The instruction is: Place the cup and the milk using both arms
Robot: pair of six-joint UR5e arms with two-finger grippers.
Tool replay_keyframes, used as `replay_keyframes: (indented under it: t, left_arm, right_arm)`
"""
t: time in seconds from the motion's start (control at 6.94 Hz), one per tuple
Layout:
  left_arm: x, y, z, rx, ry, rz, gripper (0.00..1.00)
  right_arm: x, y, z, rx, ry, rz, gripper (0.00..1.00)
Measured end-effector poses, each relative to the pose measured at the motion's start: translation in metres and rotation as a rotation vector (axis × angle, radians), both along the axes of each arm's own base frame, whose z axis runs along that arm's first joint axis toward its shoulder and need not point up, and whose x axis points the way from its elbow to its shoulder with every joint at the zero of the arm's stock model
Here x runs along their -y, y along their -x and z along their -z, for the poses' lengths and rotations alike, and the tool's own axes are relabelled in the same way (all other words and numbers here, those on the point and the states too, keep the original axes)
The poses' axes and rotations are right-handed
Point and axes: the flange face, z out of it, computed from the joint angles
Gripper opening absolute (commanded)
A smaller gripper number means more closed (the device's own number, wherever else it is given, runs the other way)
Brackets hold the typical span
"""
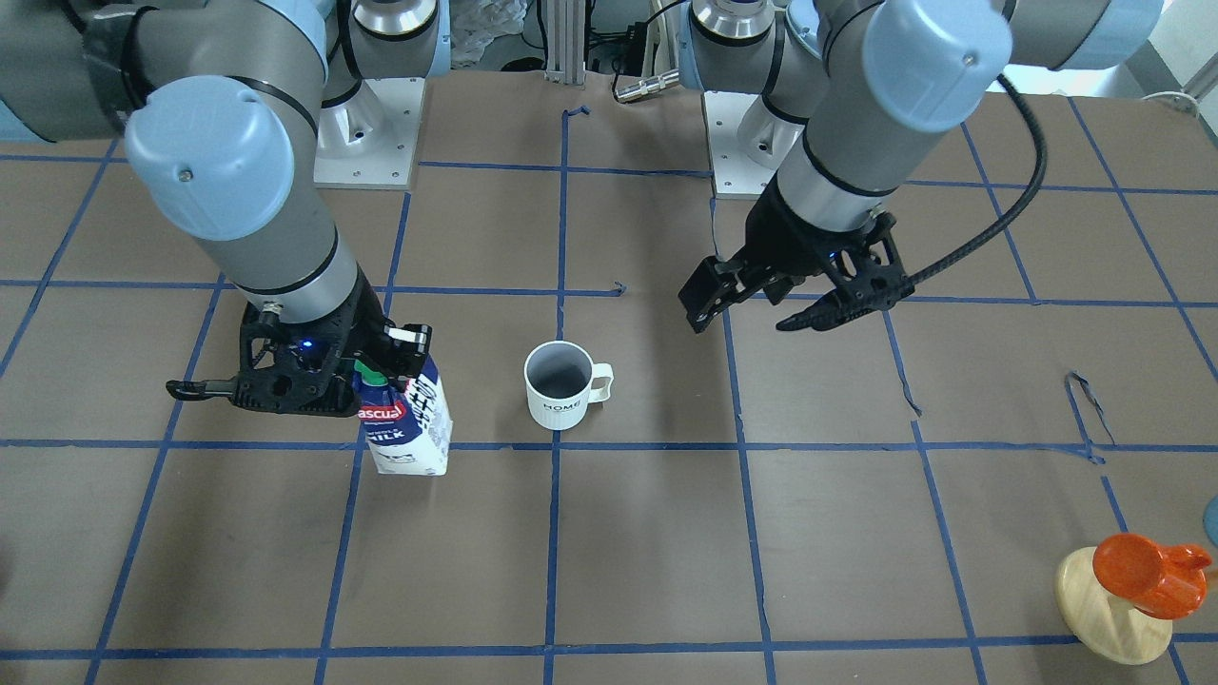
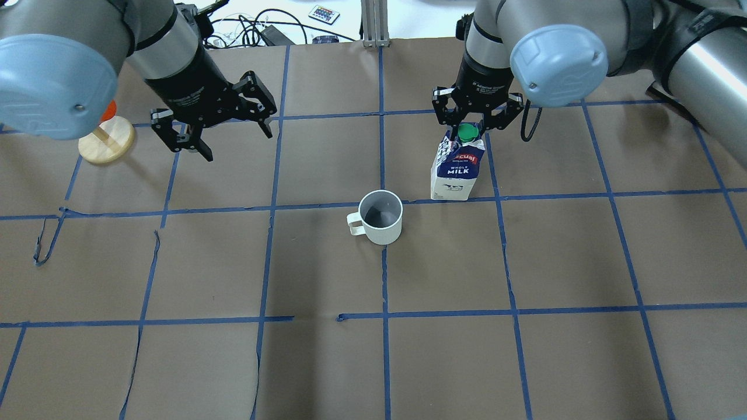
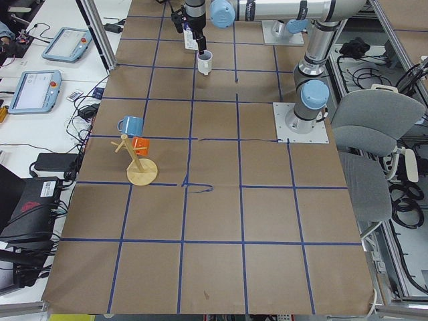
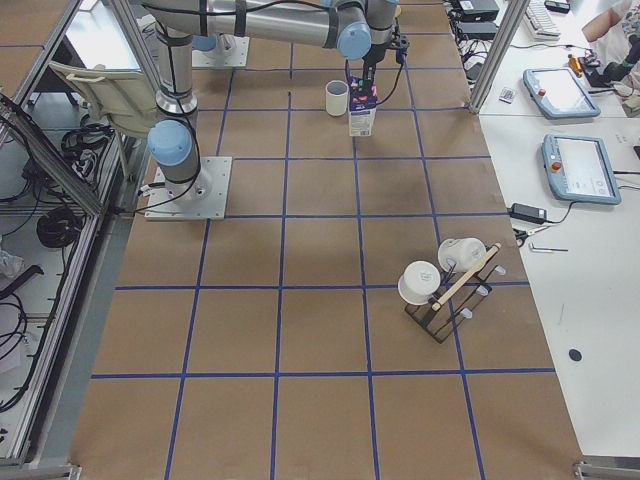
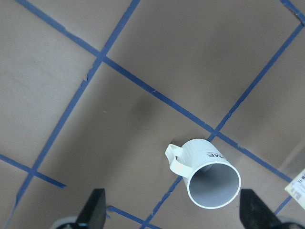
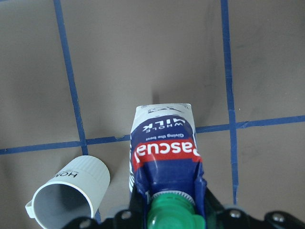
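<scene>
The milk (image 2: 457,172), a gable-top carton in dark blue and white with a green round cap, is held upright above the desk (image 2: 583,251), its long axis vertical. A red band reading "Pascual" and the words "WHOLE MILK" are legible on it. The right end effector (image 2: 468,119) is clamped on the carton's gable top, one finger set against each side.

The cup (image 2: 381,219), white, ribbed outside and dark grey inside, is set upright near the carton without touching it, and lies closer to the robot's edge of the desk. "HOME" is printed on its wall. Its squarish handle is pointed toward the left arm's end of the desk.

The left end effector (image 2: 236,143) is held above the desk with its fingers spread wide apart. The desk is covered in brown sheet gridded with blue tape.
</scene>
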Motion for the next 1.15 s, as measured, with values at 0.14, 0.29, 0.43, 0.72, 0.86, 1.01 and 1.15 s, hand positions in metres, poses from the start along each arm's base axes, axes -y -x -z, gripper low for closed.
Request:
replay_keyframes:
  t: [0.14, 0.29, 0.43, 0.72, 0.86, 1.01, 1.15]
  left_arm:
    - [-0.01, -0.007, -0.011, 0.026, 0.019, 0.083, 1.0]
    - [-0.017, -0.011, -0.015, 0.059, 0.021, 0.134, 1.0]
    - [-0.021, -0.015, -0.017, 0.094, 0.02, 0.182, 1.0]
    - [-0.022, -0.019, -0.016, 0.114, 0.019, 0.279, 1.0]
    - [-0.02, -0.019, -0.014, 0.115, 0.021, 0.313, 1.0]
    - [-0.019, -0.019, -0.012, 0.114, 0.019, 0.322, 1.0]
    - [-0.019, -0.019, -0.011, 0.115, 0.017, 0.324, 1.0]
  right_arm:
    - [-0.007, -0.011, 0.013, 0.004, 0.005, 0.012, 0.22]
    - [-0.014, -0.024, 0.021, 0.006, 0.012, 0.019, 0.22]
    - [-0.02, -0.034, 0.025, 0.006, 0.015, 0.019, 0.22]
    - [-0.03, -0.048, 0.033, 0.001, 0.004, -0.001, 0.23]
    - [-0.036, -0.053, 0.035, -0.006, 0.001, -0.019, 0.24]
    - [-0.04, -0.056, 0.037, -0.01, -0.004, -0.028, 0.48]
    - [-0.041, -0.057, 0.037, -0.01, -0.007, -0.029, 0.76]
